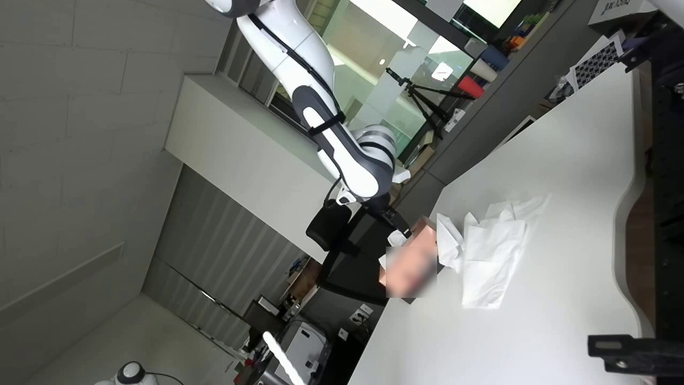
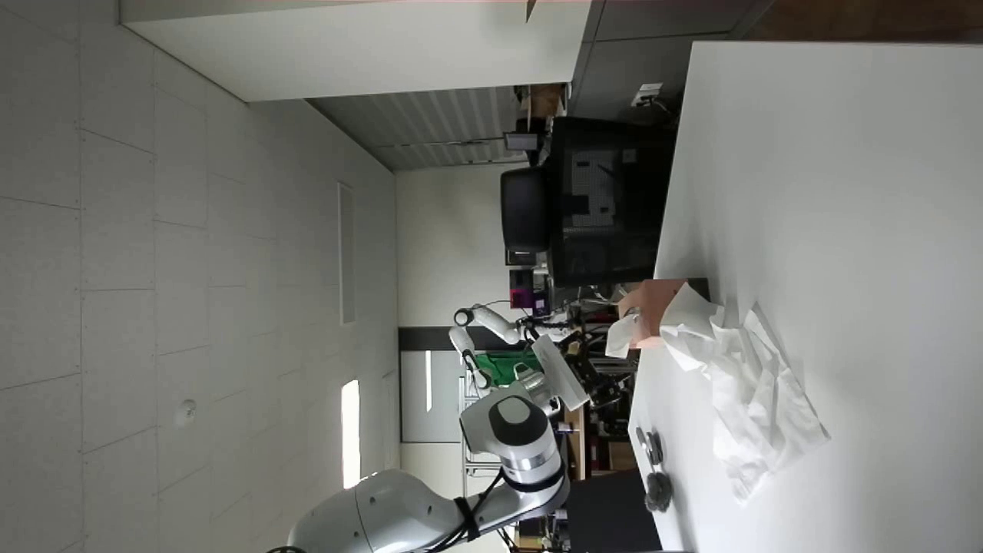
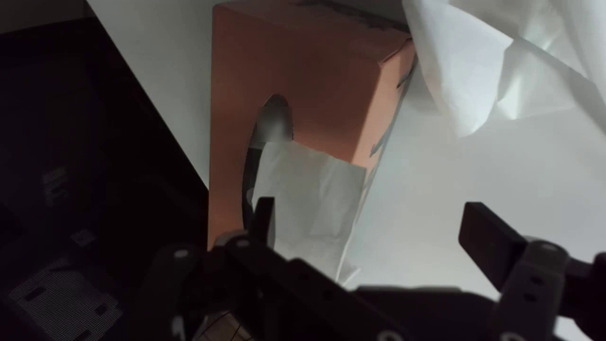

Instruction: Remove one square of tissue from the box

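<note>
The pincer (image 3: 368, 212) hangs spread near the box (image 3: 317, 90) by the edge of the counter (image 3: 426, 199), probably to straddle the protruding tissue (image 3: 310, 196).

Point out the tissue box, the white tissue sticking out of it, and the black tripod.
Tissue box (image 3: 326, 97): wrist view, on the salmon face with the opening.
White tissue (image 3: 307, 199): wrist view, mid-sheet, on the part outside the box.
Black tripod (image 1: 412, 89): in an exterior view, where its legs meet.
</note>
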